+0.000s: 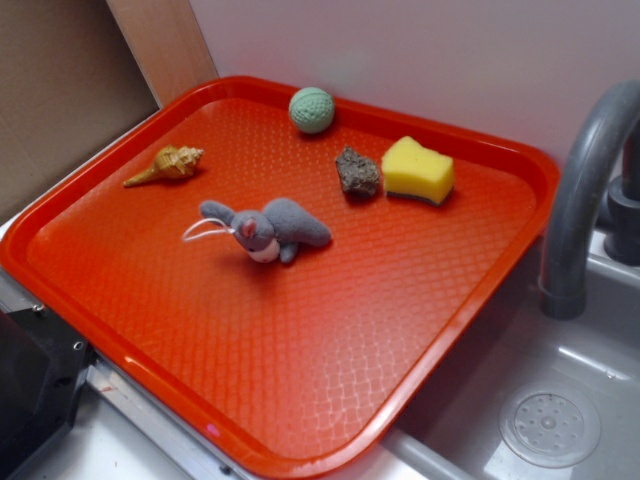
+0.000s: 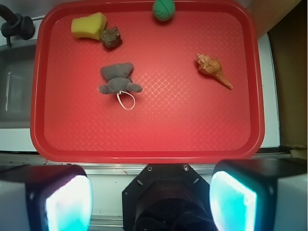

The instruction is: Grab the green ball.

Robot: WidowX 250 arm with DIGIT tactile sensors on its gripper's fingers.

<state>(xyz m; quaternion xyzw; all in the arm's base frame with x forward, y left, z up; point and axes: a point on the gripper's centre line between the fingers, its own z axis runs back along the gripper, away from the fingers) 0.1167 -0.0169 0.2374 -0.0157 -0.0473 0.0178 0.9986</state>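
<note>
A red tray (image 1: 300, 400) with a waffled floor holds every loose item, and each one sits apart from the rim except the green ball. Taking the wrist view as a clock face centred on the tray: the grey stuffed mouse (image 2: 118, 79) lies just off centre toward ten o'clock, on its belly, with a white string loop trailing from it. The yellow sponge (image 2: 88, 25) rests at about ten o'clock in the far corner, and the small brown rock (image 2: 111, 37) sits just beside it, close enough that I cannot tell whether they touch. The tan spiral shell (image 2: 214, 70) lies at two o'clock, its pointed tip aimed toward four. The green ball (image 2: 163, 9), pale and knitted, sits at twelve o'clock, right against the tray's far rim.

The gripper (image 2: 151, 197) hangs above the near side of the tray, at six o'clock, looking straight down. Its two fingers (image 2: 67, 202) stand wide apart with nothing between them, well away from the ball.

The tray rests on a pale counter (image 1: 120, 450). Beside it is a grey sink (image 1: 560, 400) with a round drain and a curved grey tap (image 1: 585, 190). A white wall (image 1: 420, 50) stands behind, with a wooden panel (image 1: 165, 45) at its side.
</note>
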